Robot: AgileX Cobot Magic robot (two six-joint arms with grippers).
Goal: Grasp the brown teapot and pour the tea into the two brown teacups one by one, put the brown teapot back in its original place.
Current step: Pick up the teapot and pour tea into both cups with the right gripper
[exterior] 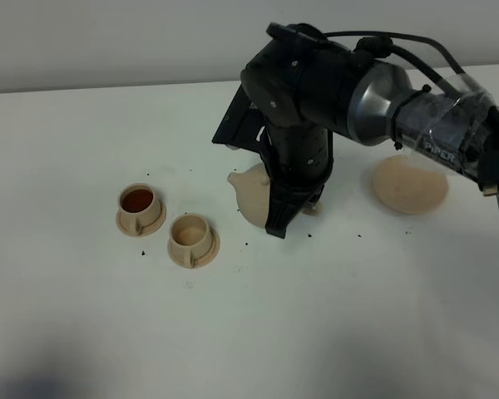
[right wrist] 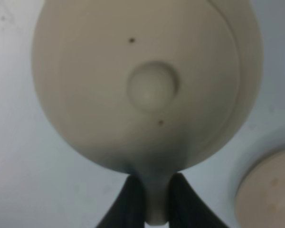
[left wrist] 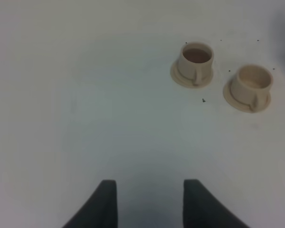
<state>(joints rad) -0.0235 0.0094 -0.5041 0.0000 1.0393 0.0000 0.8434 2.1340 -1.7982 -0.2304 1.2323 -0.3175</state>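
The brown teapot (exterior: 251,193) is near the table's middle, its spout pointing left toward the cups. My right gripper (exterior: 284,214) is shut on its straight handle. In the right wrist view the teapot (right wrist: 147,85) fills the frame, with its handle pinched in the gripper (right wrist: 154,192). I cannot tell whether the pot touches the table. Two brown teacups stand on small saucers to the left: the far-left cup (exterior: 139,206) holds dark tea, while the nearer one (exterior: 191,235) looks pale inside. The big round saucer (exterior: 409,184) lies bare at the right. My left gripper (left wrist: 149,202) is open and empty.
The left wrist view shows both cups (left wrist: 195,64) (left wrist: 251,85) well ahead of the left gripper, over bare white table (left wrist: 85,118). Small dark specks lie scattered around the cups and teapot. The right arm's body (exterior: 382,100) reaches in from the right, above the big saucer.
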